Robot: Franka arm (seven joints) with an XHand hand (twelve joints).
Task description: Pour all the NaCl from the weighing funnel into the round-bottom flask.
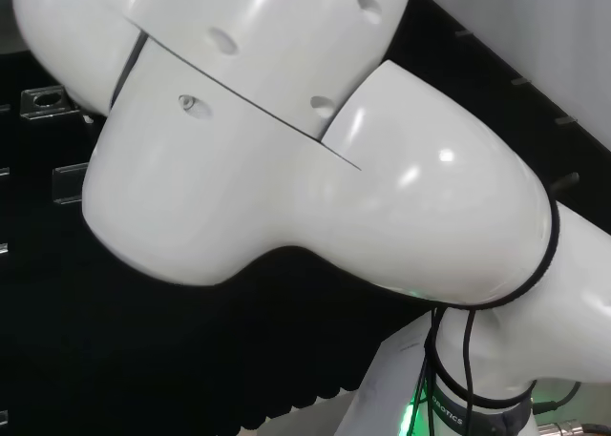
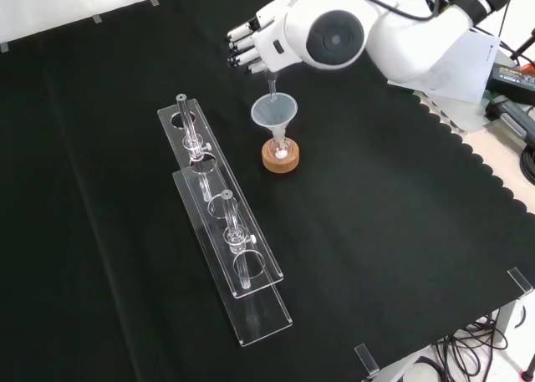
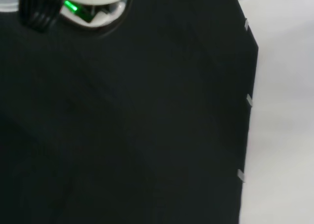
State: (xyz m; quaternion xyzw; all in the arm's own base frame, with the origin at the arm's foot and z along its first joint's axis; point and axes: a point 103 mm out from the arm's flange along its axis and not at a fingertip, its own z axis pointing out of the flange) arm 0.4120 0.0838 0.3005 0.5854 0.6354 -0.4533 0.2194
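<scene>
- Front view: my hand hangs at about 11 o'clock from the cork ring, just above the clear funnel seated in the flask neck.
- Fingers are curled round a thin clear piece, which I take to be the weighing funnel. Its stem points down, and its tip sits at or just inside the mouth of the clear funnel.
- The round-bottom flask stands upright on the cork ring. It is clear glass and mostly hidden by the funnel above it; a pale patch shows low inside, but I cannot tell whether that is salt or glare.
- Judgement: the pour is under way or about to finish. The weighing funnel is held nearly upright over the target. Whether any NaCl is left in it is too small to see.
- Left to do, as I judge it: empty the last grains, lift clear without knocking the clear funnel, and set the weighing funnel down.
- One clear two-tier rack lies at 7 to 8 o'clock from the cork ring, well apart from my hand.
- Writing: nothing readable on the task's ware; no labels that I can make out on flask, funnel or rack.
</scene>
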